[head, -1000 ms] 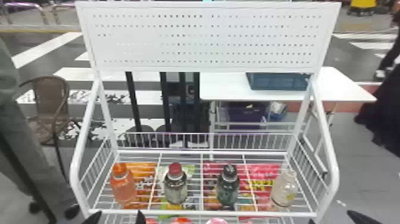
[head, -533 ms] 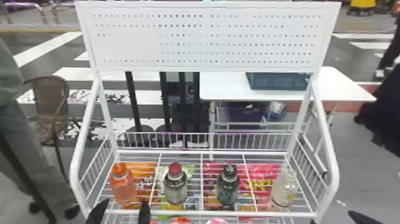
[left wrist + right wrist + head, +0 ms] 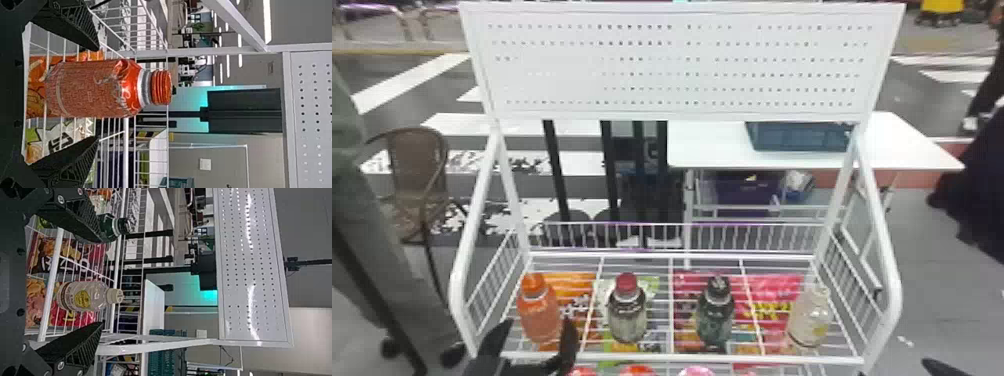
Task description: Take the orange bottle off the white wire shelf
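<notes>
The orange bottle (image 3: 539, 310) stands upright at the left end of the white wire shelf (image 3: 682, 357). My left gripper (image 3: 534, 337) is open at the shelf's front edge, one finger to each side of the bottle's lower part. In the left wrist view the orange bottle (image 3: 98, 88) lies between the spread fingers of my left gripper (image 3: 98, 94), with space on both sides. My right gripper (image 3: 932, 367) is at the bottom right corner; in the right wrist view my right gripper (image 3: 101, 282) stands open, with the clear bottle (image 3: 86, 296) beyond it.
A red-capped bottle (image 3: 627, 312), a dark green bottle (image 3: 715, 312) and the pale bottle (image 3: 809, 317) stand in a row to the right. Snack bags lie under the wire shelf. Side rails and a perforated white panel (image 3: 682, 65) frame the rack.
My left gripper has risen and moved forward over the shelf's front edge, up to the orange bottle. The bottles have stayed in place, and my right gripper looks nearly unmoved.
</notes>
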You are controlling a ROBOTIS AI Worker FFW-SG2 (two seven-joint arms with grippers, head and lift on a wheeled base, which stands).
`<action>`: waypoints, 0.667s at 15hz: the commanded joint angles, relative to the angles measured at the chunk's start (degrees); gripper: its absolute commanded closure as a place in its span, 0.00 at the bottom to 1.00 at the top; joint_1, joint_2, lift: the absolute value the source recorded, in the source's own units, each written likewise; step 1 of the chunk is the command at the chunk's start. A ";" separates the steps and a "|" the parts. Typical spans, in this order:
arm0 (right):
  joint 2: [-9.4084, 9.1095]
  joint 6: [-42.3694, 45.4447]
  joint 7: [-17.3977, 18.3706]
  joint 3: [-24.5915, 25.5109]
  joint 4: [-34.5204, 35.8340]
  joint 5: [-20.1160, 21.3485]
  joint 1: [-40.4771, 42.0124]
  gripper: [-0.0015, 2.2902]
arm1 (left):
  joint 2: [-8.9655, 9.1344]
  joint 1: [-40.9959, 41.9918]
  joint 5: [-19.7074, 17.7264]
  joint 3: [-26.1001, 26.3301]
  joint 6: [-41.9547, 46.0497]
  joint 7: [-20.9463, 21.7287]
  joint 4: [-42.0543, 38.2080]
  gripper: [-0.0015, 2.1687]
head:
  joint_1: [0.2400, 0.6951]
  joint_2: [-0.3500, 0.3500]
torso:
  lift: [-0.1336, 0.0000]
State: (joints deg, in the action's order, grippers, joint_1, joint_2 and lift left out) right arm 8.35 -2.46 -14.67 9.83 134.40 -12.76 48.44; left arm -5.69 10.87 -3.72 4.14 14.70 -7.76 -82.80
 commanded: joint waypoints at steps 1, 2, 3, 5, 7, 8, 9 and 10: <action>-0.18 0.04 -0.01 0.01 0.16 0.01 0.08 0.06 | -0.02 -2.70 -0.06 -0.01 1.69 0.11 3.17 0.05 | 0.57 0.50 | 1.00; -0.18 0.04 -0.01 0.01 0.25 0.19 0.16 0.06 | -0.02 -4.10 -0.06 -0.01 2.04 0.47 4.75 0.05 | 0.57 0.50 | 1.00; -0.27 0.04 -0.01 0.01 0.25 0.19 0.25 0.06 | -0.02 -5.16 -0.06 -0.01 2.04 0.47 5.81 0.05 | 0.57 0.50 | 1.00; -0.35 0.04 -0.01 0.19 0.34 0.28 0.52 0.06 | 0.07 -7.18 -0.06 0.34 2.04 0.73 8.00 0.05 | 0.57 0.50 | 1.00; -0.35 0.04 -0.01 0.63 0.43 0.28 0.69 0.06 | -0.02 -8.76 -0.06 0.43 2.04 0.73 9.59 0.05 | 0.57 0.50 | 1.00; -0.35 0.04 -0.01 0.80 0.34 0.19 0.78 0.06 | -0.20 -9.29 -0.06 0.43 2.74 0.73 10.29 0.05 | 0.57 0.50 | 1.00; -0.35 0.04 -0.01 0.80 0.16 0.19 0.78 0.06 | -0.20 -9.38 -0.06 0.25 3.45 0.73 10.82 0.07 | 0.57 0.50 | 1.00; -0.35 0.04 -0.01 0.80 0.08 0.19 0.78 0.06 | -0.29 -9.38 -0.06 0.17 3.45 0.73 10.73 0.12 | 0.57 0.50 | 1.00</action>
State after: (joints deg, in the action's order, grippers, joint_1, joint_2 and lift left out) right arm 8.00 -2.43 -14.67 10.60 134.65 -12.55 49.20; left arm -5.87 1.63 -3.78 4.48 17.74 -7.03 -72.33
